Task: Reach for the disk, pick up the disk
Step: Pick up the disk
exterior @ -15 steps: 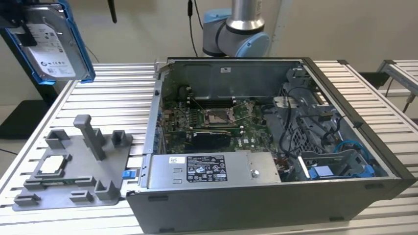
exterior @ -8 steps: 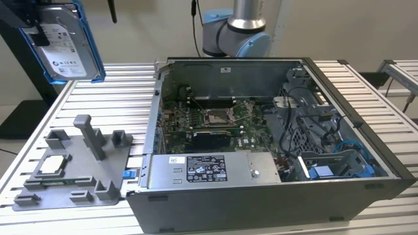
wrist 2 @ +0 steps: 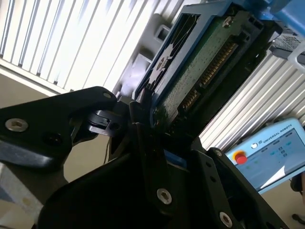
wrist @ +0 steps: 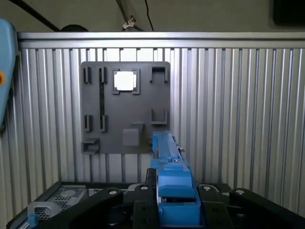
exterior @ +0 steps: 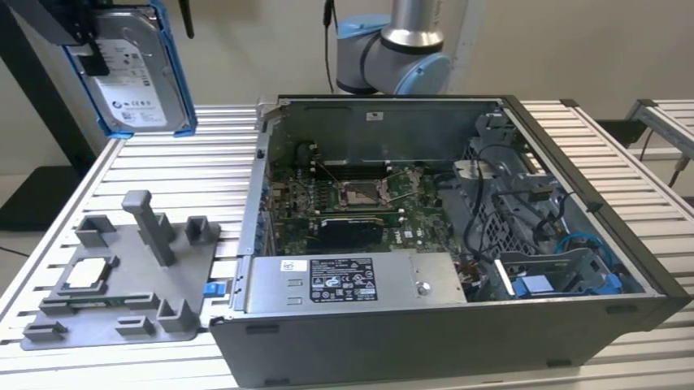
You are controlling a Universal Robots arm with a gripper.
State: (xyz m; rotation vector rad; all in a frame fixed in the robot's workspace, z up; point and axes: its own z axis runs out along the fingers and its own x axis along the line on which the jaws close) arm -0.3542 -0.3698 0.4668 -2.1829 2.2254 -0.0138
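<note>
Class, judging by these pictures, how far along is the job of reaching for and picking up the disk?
Done: the reach and the grasp. In hand: the black gripper is shut on the disk, a flat silver-grey hard drive in a blue plastic bracket, which hangs in the air above the ribbed metal table. Left: nothing of the pickup looks undone.

A pale wall [exterior: 249,49] rises behind the ribbed aluminium table [exterior: 141,166], a second table [exterior: 672,130] at the exterior view's right.
</note>
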